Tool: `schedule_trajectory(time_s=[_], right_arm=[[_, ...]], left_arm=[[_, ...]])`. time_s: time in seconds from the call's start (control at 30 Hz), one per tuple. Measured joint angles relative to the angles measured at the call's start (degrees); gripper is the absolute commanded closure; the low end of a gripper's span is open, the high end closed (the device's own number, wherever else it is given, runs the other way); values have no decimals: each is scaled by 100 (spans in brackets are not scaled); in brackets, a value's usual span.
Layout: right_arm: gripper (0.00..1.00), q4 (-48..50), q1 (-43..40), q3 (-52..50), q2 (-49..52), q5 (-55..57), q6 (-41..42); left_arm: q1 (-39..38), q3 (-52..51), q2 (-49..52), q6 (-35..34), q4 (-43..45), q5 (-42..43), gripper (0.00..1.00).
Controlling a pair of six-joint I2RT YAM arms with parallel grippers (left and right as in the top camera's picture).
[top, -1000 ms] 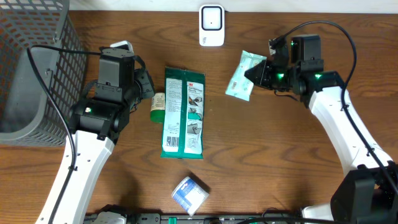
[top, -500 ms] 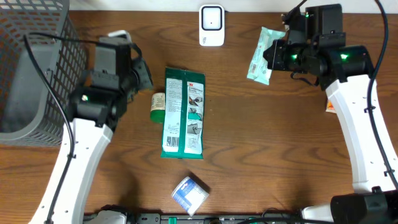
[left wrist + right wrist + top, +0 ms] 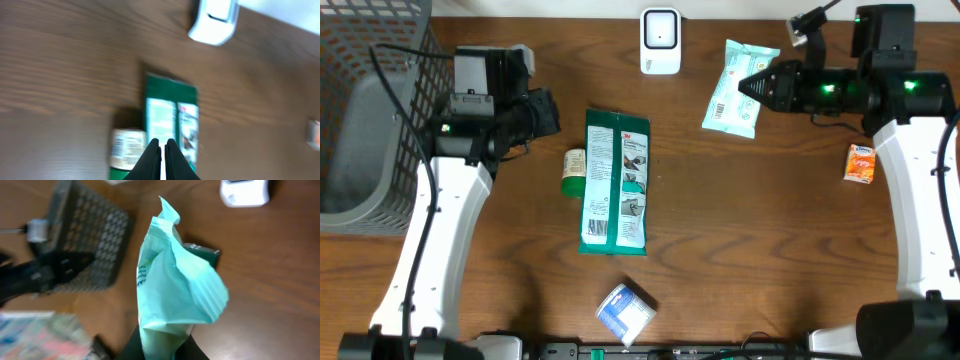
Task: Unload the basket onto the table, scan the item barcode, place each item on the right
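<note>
Right now I see the right pincer (image 3: 752,88) clamped tight on one edge of a pale green packet (image 3: 730,88), which sticks out from the fingers toward the white scanner (image 3: 660,40) standing at the far edge of the desk (image 3: 750,250). The packet sits to the right of the scanner, near it but not touching. In the right wrist view the packet (image 3: 175,290) stands up crumpled from between the fingers (image 3: 132,347), with the scanner (image 3: 245,192) beyond it at the upper right and the basket (image 3: 85,245) off to the left. My left pincer (image 3: 545,112) is closed with nothing in it; in its wrist view the two fingertips (image 3: 154,152) press together above a dark green flat pack (image 3: 172,120) and a small bottle (image 3: 125,147), though that view is blurred. From overhead, the dark green pack (image 3: 615,180) lies lengthwise in the middle of the desk with the bottle (image 3: 574,172) touching its left side. A small orange packet (image 3: 861,163) lies at the right under my right arm, a blue-and-white box (image 3: 625,310) sits near the front edge, and the grey wire basket (image 3: 370,110) fills the left corner.
</note>
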Motion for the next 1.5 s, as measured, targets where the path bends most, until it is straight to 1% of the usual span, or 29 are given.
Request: schedule_trajectory(time_s=[0.13,0.33,0.37,0.47,0.6,0.63,0.67,0.8,0.83,1.0,1.2,1.5], right_arm=[[99,-284,-87,-2,369,-822,-352],[99,-531,-17,-15,1239,-1878,-1071],[99,-586,-2,-22,1362,-1974,-1200],[99,-931,13,-31,1613,-2240,-1681],[99,-1449,57,-44,1705,-2468,-2411],[99,-1523,87,-44,1705,-2518,-2573],[99,-1561,127,-44,1705,-2570,-2721],[99,-1545,297,-44,1705,-2776,-3075],[99,-1530,341,-44,1705,-2826,-3132],[99,-1475,597,-44,1705,-2927,-3316],[99,-1193,879,-44,1705,-3049,-3377],[99,-1080,890,-44,1705,-3202,-3375]], left_arm=[[7,0,306,275,120,944,93],[2,0,815,450,654,2815,92],[2,0,872,455,767,3112,89],[2,0,973,487,1158,4037,85],[2,0,986,485,1453,4833,83],[2,0,986,485,1471,4972,76],[2,0,986,511,1473,5060,70],[-28,0,986,522,1488,5298,55],[-52,0,986,529,1488,5335,54],[-313,0,986,529,1537,5445,54],[-592,0,986,529,1552,5506,54],[-634,0,986,529,1716,5519,54]])
